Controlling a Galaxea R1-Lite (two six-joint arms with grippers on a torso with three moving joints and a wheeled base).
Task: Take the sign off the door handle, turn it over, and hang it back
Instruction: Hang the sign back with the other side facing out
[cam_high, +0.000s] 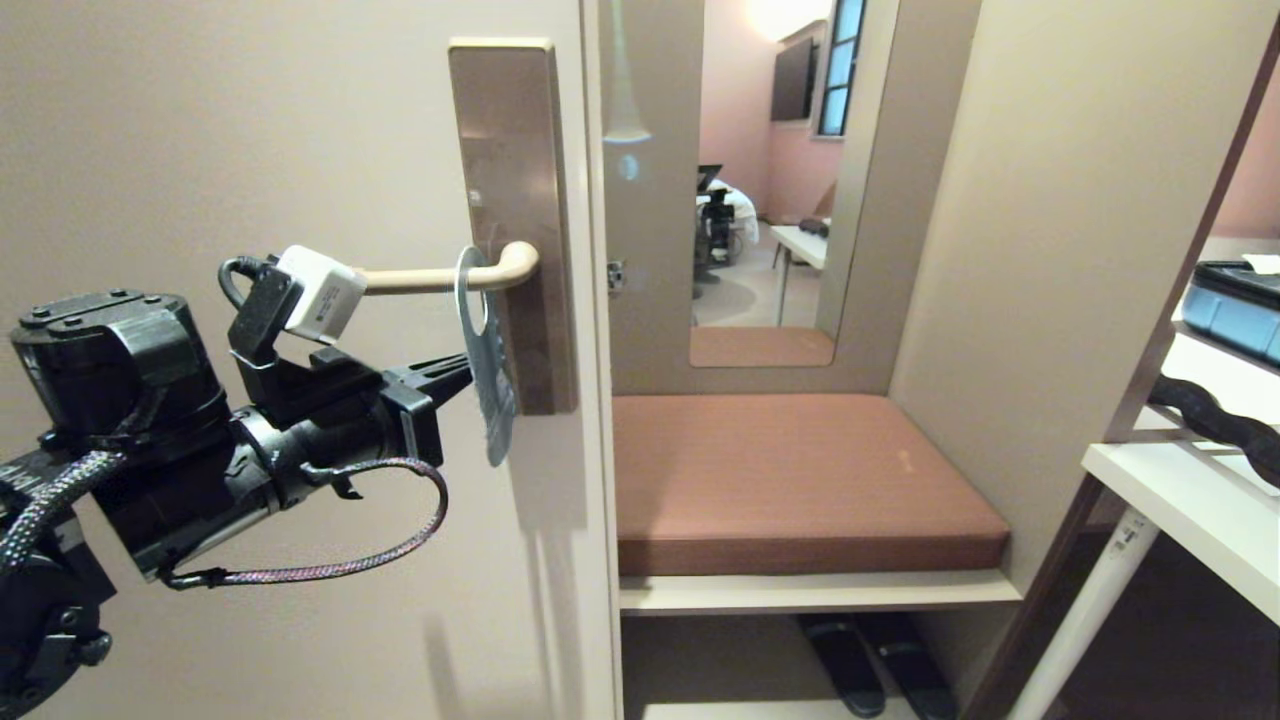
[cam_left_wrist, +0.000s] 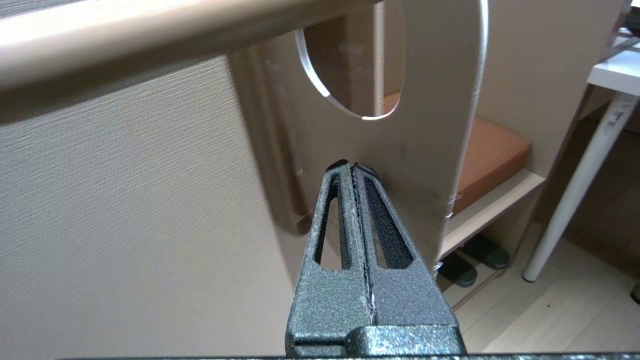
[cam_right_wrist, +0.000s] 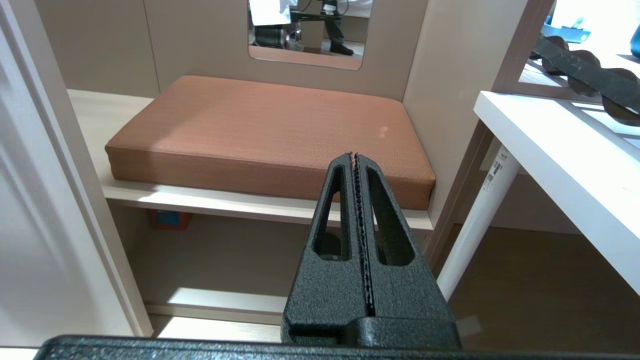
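Observation:
The sign (cam_high: 495, 400) hangs by its round hole on the cream door handle (cam_high: 430, 280), close to the brown plate (cam_high: 510, 150), and shows almost edge-on with a bluish face. My left gripper (cam_high: 466, 369) is shut and empty, just under the lever, its tips right at the sign's near face. In the left wrist view the left gripper (cam_left_wrist: 352, 167) points at the pale side of the sign (cam_left_wrist: 430, 125), just below the hole (cam_left_wrist: 355, 75), with the handle (cam_left_wrist: 150, 35) overhead. My right gripper (cam_right_wrist: 354, 156) hangs shut and empty, facing the bench.
The beige door (cam_high: 250, 150) fills the left. To the right is a niche with a brown cushion (cam_high: 800, 480), a mirror (cam_high: 770, 180) and dark slippers (cam_high: 870, 665) below. A white table (cam_high: 1190, 500) with a blue case (cam_high: 1235, 315) stands at the far right.

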